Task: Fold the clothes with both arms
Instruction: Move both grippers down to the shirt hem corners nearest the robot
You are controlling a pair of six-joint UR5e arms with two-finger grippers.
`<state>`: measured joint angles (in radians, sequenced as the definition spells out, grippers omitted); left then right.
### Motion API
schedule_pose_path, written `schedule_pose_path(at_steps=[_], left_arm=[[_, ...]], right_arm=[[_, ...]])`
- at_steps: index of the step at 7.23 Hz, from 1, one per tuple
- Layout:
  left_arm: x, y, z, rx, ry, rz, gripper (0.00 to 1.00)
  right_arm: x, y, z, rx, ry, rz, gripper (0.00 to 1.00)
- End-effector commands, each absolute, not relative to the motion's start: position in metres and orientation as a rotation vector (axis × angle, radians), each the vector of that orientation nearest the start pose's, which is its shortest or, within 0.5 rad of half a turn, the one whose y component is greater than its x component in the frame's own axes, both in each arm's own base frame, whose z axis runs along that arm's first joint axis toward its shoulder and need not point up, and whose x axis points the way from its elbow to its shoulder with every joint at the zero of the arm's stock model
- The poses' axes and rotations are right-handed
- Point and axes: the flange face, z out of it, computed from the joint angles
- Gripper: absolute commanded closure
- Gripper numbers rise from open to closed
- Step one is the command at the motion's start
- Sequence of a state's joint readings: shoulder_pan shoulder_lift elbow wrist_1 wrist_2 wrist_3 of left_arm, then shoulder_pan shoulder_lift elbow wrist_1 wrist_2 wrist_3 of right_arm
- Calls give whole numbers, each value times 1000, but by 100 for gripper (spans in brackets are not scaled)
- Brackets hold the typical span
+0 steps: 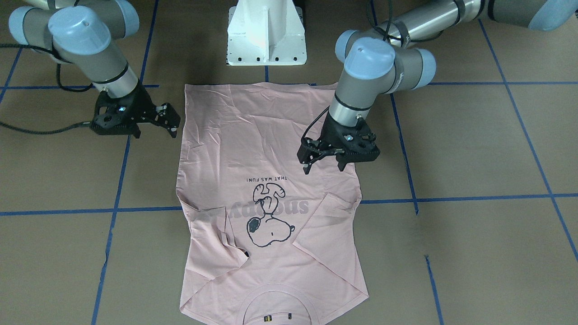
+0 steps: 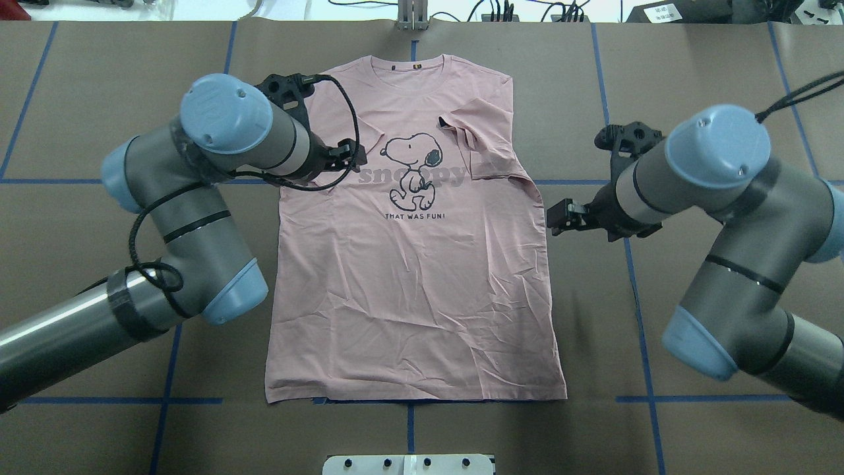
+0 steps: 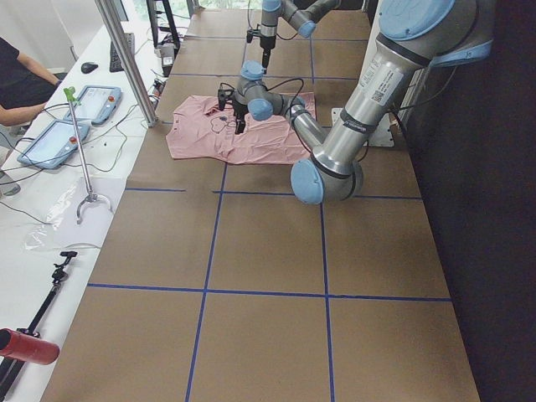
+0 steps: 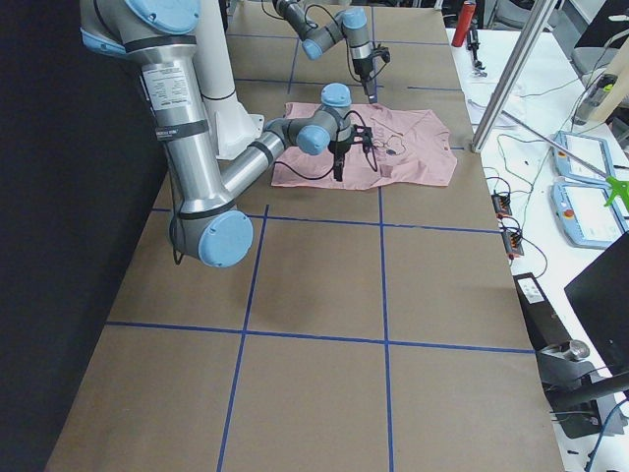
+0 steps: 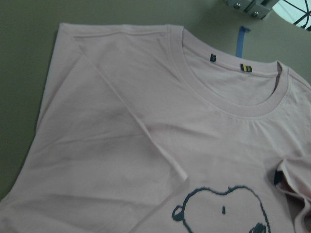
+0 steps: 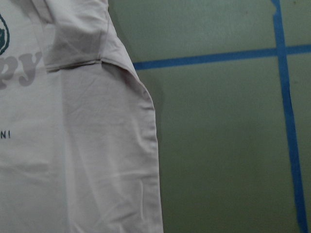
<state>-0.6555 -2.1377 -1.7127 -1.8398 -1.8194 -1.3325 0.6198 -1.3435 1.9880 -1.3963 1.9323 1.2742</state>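
Observation:
The pale pink T-shirt (image 1: 253, 144) lies flat on the brown table, print up, collar (image 2: 412, 66) away from the robot. Both sleeves are folded inward onto the chest. My left gripper (image 1: 323, 168) hovers over the shirt's left side near the folded sleeve, open and empty; it also shows in the overhead view (image 2: 349, 155). My right gripper (image 1: 156, 131) is open and empty, just off the shirt's right edge (image 2: 559, 218). The left wrist view shows the collar (image 5: 233, 97) and a folded sleeve. The right wrist view shows the shirt's side edge (image 6: 141, 145).
The white pedestal base (image 1: 266, 34) stands at the shirt's hem end. Blue tape lines (image 2: 633, 277) cross the table. In the exterior left view, a side desk with tablets (image 3: 84, 109) and a seated person (image 3: 17, 79) lie beyond the table.

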Motion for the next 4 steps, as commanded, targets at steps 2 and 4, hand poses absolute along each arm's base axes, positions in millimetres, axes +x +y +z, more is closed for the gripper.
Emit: schedule_pose_path(at_steps=[2, 4], left_arm=[[402, -420, 263, 230, 936, -199, 0], [403, -420, 263, 229, 937, -199, 0]], right_arm=[[-451, -231, 343, 50, -842, 265, 0], [-468, -213, 364, 77, -796, 252, 0]])
